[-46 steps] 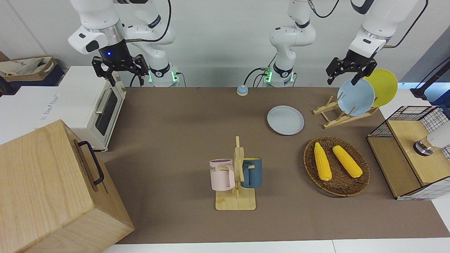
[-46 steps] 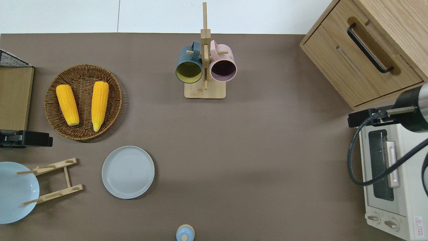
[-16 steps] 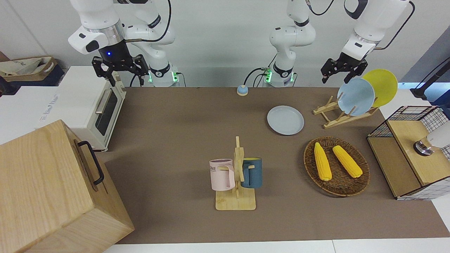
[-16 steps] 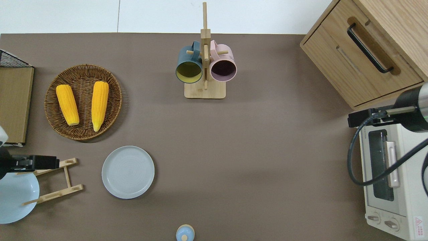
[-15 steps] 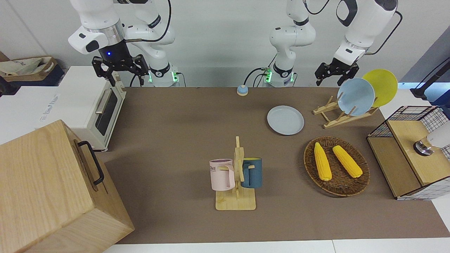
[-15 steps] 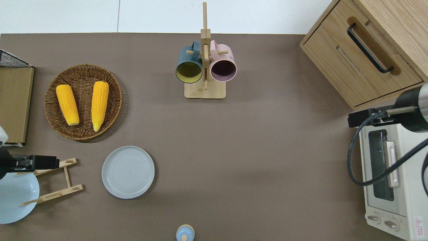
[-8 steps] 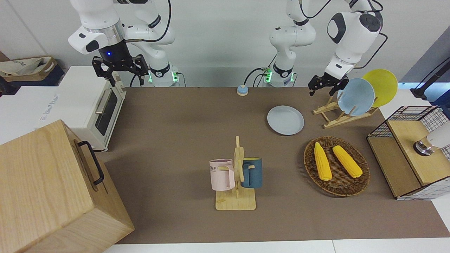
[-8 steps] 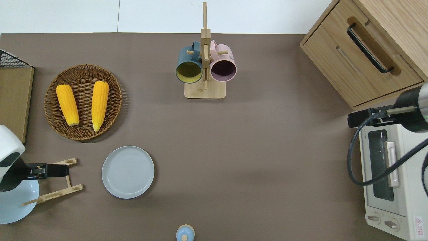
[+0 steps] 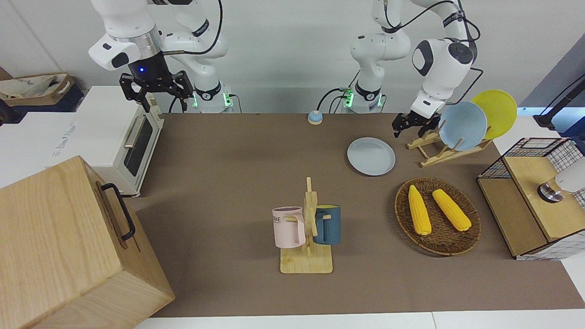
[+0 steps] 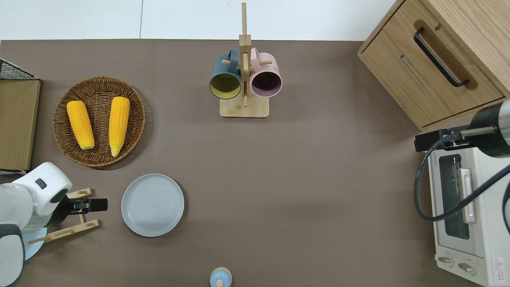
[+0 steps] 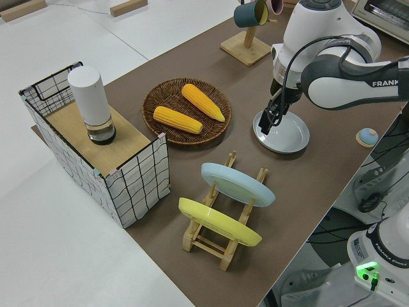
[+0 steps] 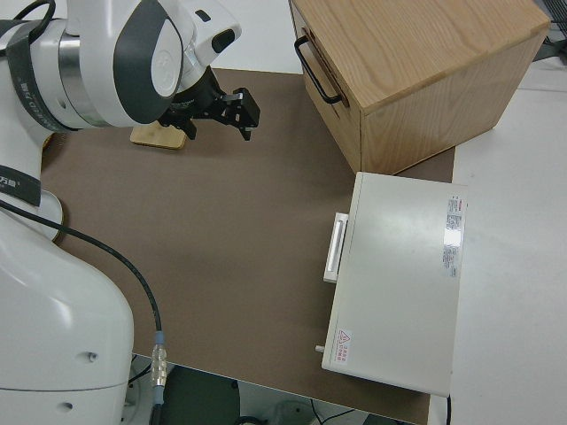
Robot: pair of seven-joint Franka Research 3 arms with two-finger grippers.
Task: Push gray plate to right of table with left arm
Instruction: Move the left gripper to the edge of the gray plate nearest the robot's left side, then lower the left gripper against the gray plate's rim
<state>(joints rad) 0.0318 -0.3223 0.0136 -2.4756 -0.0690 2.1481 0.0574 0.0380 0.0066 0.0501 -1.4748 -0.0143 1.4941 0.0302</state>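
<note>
Brown-matted table [image 10: 303,187]. My left gripper [image 10: 102,205] hangs just beside the gray plate [image 10: 152,205], on its dish-rack [image 10: 75,213] side; the plate lies toward the right arm's end. Finger state: cannot tell.

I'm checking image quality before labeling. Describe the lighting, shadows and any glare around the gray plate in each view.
Overhead view: even, soft light; the gray plate throws a thin shadow toward the right arm's end of the table. Front view: the plate shows a faint sheen but no hard glare. Left side view: the left gripper blocks part of the plate; the rim stays sharp.

White arms [image 9: 438,59] — black cables
</note>
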